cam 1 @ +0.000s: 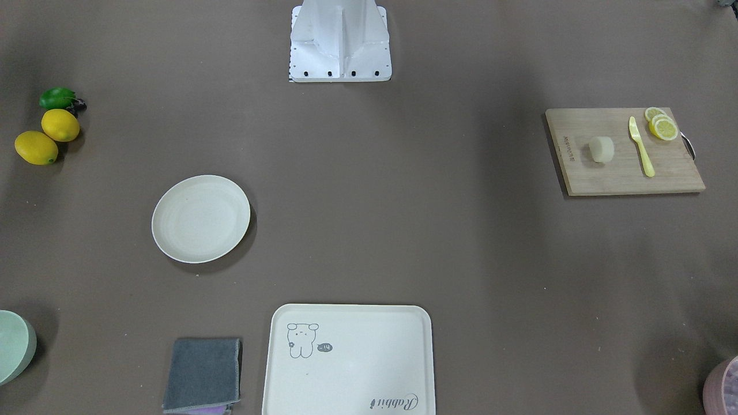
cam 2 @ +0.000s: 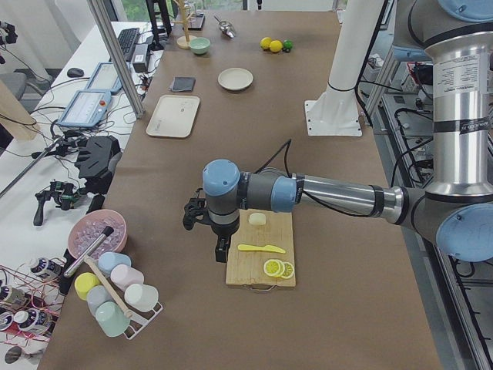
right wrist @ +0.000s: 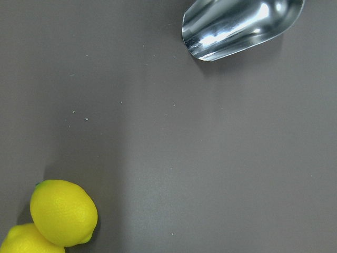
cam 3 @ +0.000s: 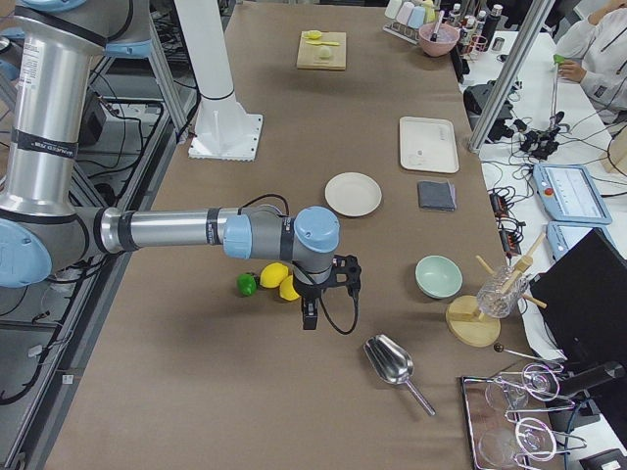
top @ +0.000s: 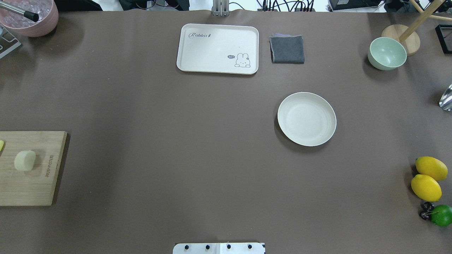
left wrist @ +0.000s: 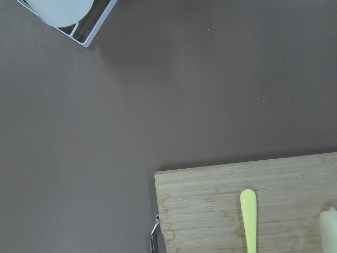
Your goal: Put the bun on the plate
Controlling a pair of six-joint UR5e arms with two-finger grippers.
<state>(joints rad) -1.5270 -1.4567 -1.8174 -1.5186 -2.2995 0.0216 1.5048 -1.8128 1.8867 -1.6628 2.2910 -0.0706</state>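
The bun (cam 1: 601,149) on the cutting board (cam 1: 611,180) is being judged light, probably soft, best pinched gently across its rounded sides; whether the left gripper (cam 2: 221,254) is parted cannot be told.

Bench (cam 1: 369,202) stock: wooden board (cam 1: 611,178) bearing yellow knife (cam 1: 642,147) and lemon slices (cam 1: 663,127); cream tray (cam 1: 369,351); grey cloth (cam 1: 203,372); green bowl (top: 378,61); two lemons (cam 1: 59,125); metal scoop (right wrist: 239,26).

table (cam 1: 403,202): matt brown sheet | board (cam 1: 611,178): grained bare wood | bun (cam 1: 601,149): smooth, matt | plate (cam 1: 200,219): matt, faintly ringed | knife (cam 1: 641,147): smooth yellow plastic | cloth (cam 1: 202,372): soft grey fabric | scoop (right wrist: 239,26): polished mirror-bright metal | lemons (right wrist: 63,212): dimpled, slight sheen
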